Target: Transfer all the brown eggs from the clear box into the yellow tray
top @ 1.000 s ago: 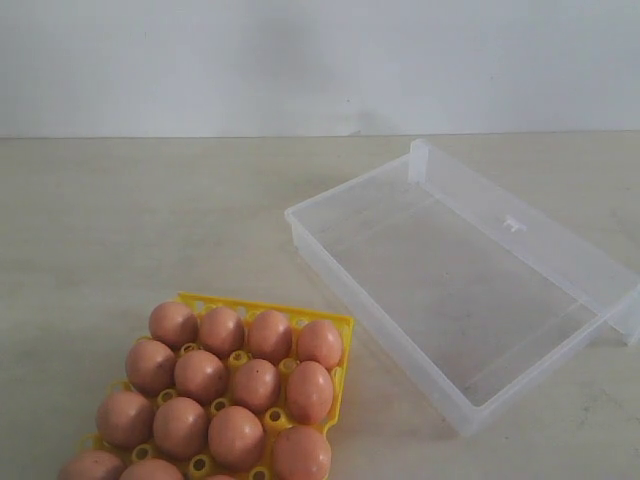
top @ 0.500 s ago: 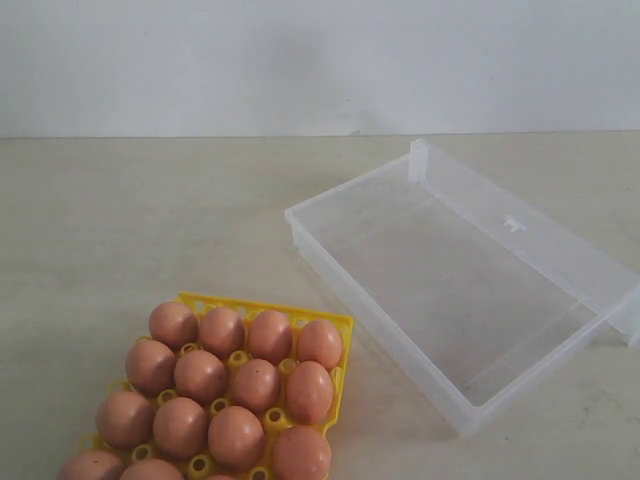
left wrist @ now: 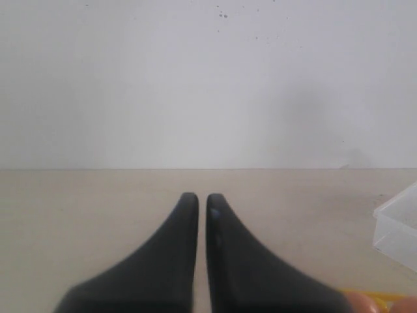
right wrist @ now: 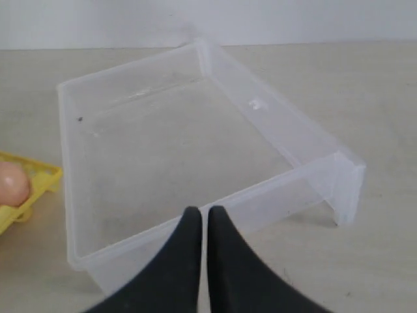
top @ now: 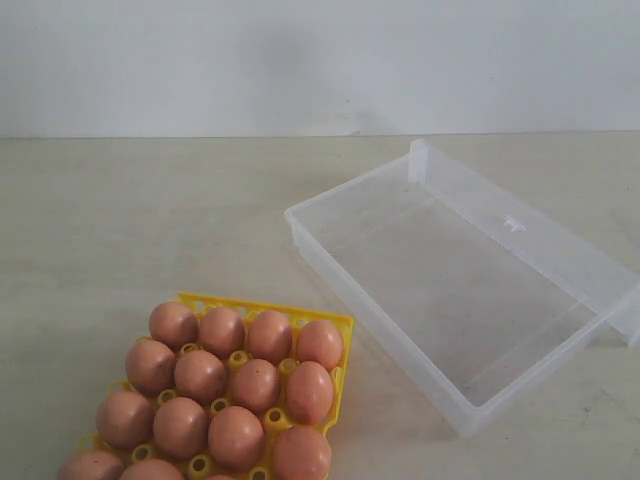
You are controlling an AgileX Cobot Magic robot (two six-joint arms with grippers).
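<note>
- First, left wrist view: the left gripper (left wrist: 197, 202) has its two black fingers drawn together with only a hairline slit between the tips and nothing clamped. It hangs above the table (top: 120, 220).
- Right wrist view: the right gripper (right wrist: 200, 215) is likewise closed, its tips almost meeting and nothing between them. It hovers just outside one short wall of the clear box (top: 450, 300).
- Exterior view, nearest edge: the yellow tray (top: 262, 306) sits on the table at lower left, turned slightly askew. Its near part runs off the bottom of the frame.
- The brown eggs (top: 200, 376) stand in the tray's cups in rows of four, each one close beside the next. About fourteen can be counted, and the nearest ones are cut by the frame edge. Every egg in view is in the tray.
- Further back and to the right: the box lies flat on the table, set diagonally, with one corner near the tray but not touching it. Its floor shows bare from wall to wall.
- The lid flap (top: 540, 240) is folded open along the box's far long side.
- Farthest: a plain white wall (top: 300, 60) meets the back edge of the table.
</note>
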